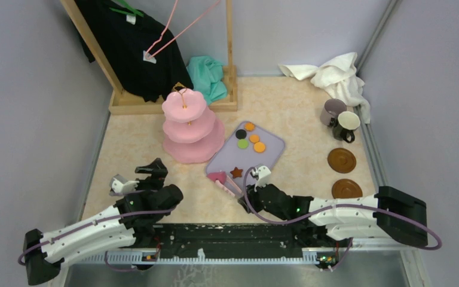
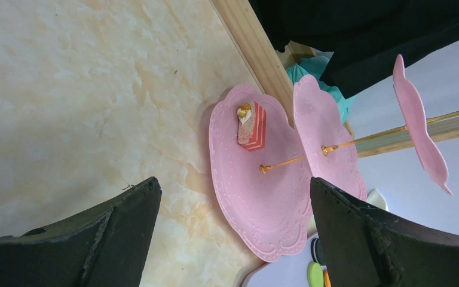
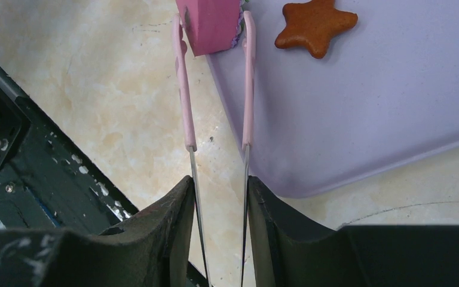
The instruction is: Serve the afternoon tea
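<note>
The pink three-tier stand (image 1: 191,125) stands left of centre; in the left wrist view (image 2: 263,179) its bottom tier holds a red-and-white cake slice (image 2: 252,127). Orange (image 1: 254,139), green (image 1: 242,143) and black (image 1: 241,134) rounds and a brown star (image 1: 236,172) lie on the lilac tray (image 1: 269,152). My right gripper (image 3: 218,182) is closing on the thin pink tongs (image 3: 185,101), whose tips straddle a pink cake piece (image 3: 210,24) at the tray's near corner. My left gripper (image 1: 146,173) is open and empty, near the stand. The mauve mug (image 1: 333,110), cream mug (image 1: 346,124) and two brown saucers (image 1: 341,159) sit at the right.
A wooden clothes rack with a black garment (image 1: 137,48) stands at the back left, its base just behind the stand. A teal cloth (image 1: 209,78) and a white cloth (image 1: 334,75) lie at the back. Grey walls close in both sides.
</note>
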`<state>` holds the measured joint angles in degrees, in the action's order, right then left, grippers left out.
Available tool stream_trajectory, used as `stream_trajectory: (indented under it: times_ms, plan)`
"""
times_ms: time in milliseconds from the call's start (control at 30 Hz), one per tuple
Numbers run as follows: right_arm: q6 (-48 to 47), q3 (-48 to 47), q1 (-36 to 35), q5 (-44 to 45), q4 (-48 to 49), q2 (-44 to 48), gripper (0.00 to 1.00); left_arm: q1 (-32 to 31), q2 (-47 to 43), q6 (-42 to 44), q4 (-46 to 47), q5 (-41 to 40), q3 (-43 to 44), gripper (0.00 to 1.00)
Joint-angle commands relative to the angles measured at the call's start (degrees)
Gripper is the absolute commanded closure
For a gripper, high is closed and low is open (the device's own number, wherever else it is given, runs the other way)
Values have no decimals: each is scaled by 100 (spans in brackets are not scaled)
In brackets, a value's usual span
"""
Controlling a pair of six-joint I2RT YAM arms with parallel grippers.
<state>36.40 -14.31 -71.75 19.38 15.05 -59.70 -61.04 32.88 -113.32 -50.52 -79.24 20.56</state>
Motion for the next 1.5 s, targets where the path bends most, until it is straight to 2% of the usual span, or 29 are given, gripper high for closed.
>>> stream_trajectory:
  times_ms: [0,167,333,633,933,1233,1467]
  plan:
    - [-100,-254,58,-47,577,-128,65,-31,-57,-169,-396,-182,-67,1]
    - [-131,-251,58,-111,680,-133,73,-31,-89,-173,-397,-188,-78,1]
    - [-203,-226,60,-103,605,145,87,-31,-107,-184,-397,-182,-96,1]
    - [-439,-406,55,37,214,721,90,-31,-164,-191,-409,-208,-113,1]
    - [-735,-913,51,201,68,373,97,-31,-267,-220,-529,-257,-113,1]
    - [-996,-1195,57,540,53,283,99,-31,-275,-220,-520,-294,-103,1]
    - [-1170,-1391,369,532,327,60,100,-30,-256,-228,-541,-306,-82,1]
